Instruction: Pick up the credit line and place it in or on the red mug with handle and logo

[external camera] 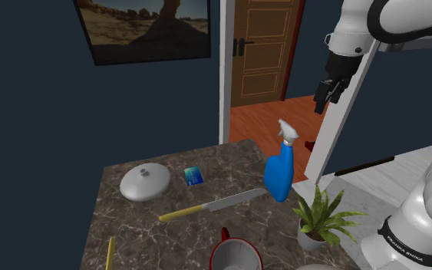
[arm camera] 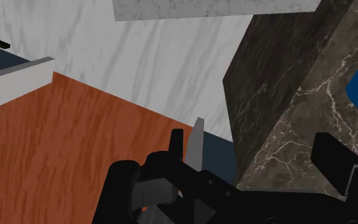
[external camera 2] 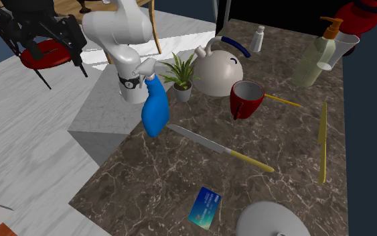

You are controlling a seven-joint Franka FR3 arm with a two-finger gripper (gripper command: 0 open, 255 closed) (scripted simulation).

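The credit card (external camera: 193,176) is a small blue card lying flat on the dark marble table (external camera: 130,222), near the far edge in the shoulder view. In the second exterior view the card (external camera 2: 205,207) lies near the bottom, well apart from the red mug (external camera 2: 247,97), which stands upright with its handle out. The mug's red rim (external camera: 225,233) sits at the shoulder view's lower edge. My gripper (external camera: 325,100) hangs high, off the table's corner beyond the blue spray bottle (external camera: 279,172). In the wrist view its black fingers (arm camera: 257,159) stand apart, open and holding nothing.
A knife (external camera 2: 217,149) with a yellow handle lies between card and mug. A grey lid (external camera: 145,182) rests beside the card. A potted plant (external camera 2: 180,77), white kettle (external camera 2: 217,67), soap bottle (external camera 2: 317,53) and yellow stick (external camera 2: 323,141) stand around the mug.
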